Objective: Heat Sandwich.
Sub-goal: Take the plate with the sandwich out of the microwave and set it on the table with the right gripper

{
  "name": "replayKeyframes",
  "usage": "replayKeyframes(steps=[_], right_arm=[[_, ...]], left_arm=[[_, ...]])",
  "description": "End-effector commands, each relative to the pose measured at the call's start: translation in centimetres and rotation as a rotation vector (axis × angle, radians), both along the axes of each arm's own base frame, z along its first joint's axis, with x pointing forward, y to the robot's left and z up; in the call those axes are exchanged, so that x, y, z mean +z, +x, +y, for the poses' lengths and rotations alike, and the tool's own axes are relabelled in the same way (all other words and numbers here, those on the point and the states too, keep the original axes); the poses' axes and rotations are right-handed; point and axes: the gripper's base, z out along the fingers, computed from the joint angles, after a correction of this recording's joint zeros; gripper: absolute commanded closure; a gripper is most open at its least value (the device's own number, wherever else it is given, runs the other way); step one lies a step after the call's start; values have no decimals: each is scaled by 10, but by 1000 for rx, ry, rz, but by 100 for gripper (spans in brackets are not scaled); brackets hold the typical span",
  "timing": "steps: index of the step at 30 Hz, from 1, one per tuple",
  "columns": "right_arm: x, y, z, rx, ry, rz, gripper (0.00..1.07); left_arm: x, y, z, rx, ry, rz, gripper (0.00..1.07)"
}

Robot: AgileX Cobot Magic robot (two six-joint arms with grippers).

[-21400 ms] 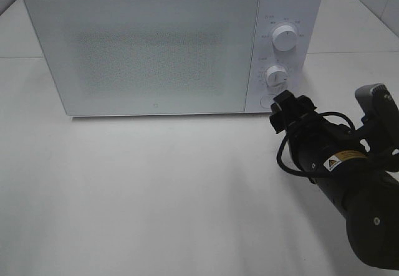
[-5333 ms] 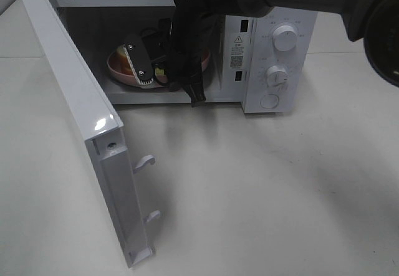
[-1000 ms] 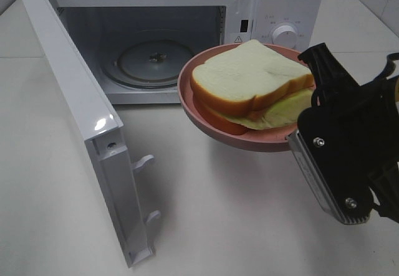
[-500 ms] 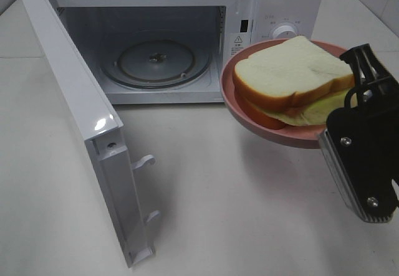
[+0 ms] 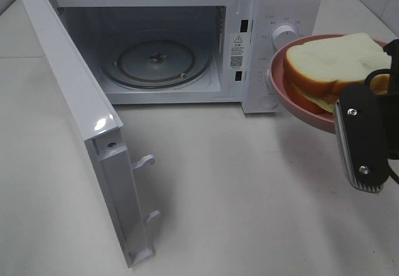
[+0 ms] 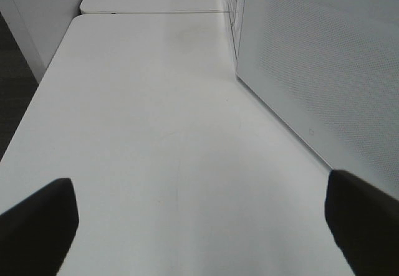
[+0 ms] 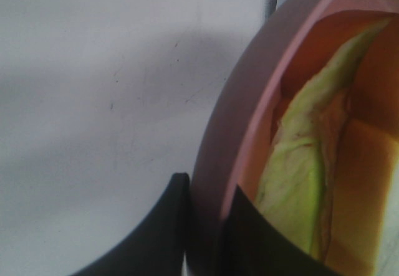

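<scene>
One sandwich (image 5: 333,61) on right end effector's (image 7: 202,226) plate (image 5: 293,101).

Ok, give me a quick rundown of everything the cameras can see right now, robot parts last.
White microwave oven: one, back of the table, cavity empty.
White microwave door: one, swung open at the left.
Round glass turntable: one, clear, on the cavity floor.
White control knobs: one visible, right panel, partly hidden by the plate.
Round pink plate: one, held in the air right of the oven.
White-bread sandwich with green filling: one, on the plate.
White table: one.
Right gripper: black fingers clamped on the plate rim.
Left gripper: black fingers apart, over bare table.
</scene>
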Motion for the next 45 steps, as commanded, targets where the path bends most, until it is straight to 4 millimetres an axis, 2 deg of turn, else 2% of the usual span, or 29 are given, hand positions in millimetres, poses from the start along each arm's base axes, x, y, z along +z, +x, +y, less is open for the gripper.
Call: replayKeyframes(steps=[1, 21, 39, 45], right_arm=[[4, -1, -4, -66, 15, -29, 107], [9, -5, -30, -482, -33, -105, 107], [10, -8, -39, -753, 50, -171, 107], [1, 0, -33, -812, 34, -170, 107]], left_arm=[[-1, -3, 0, 5, 1, -22, 5], [-1, -3, 0, 5, 1, -22, 5], [-1, -3, 0, 5, 1, -22, 5], [-1, -3, 0, 5, 1, -22, 5]])
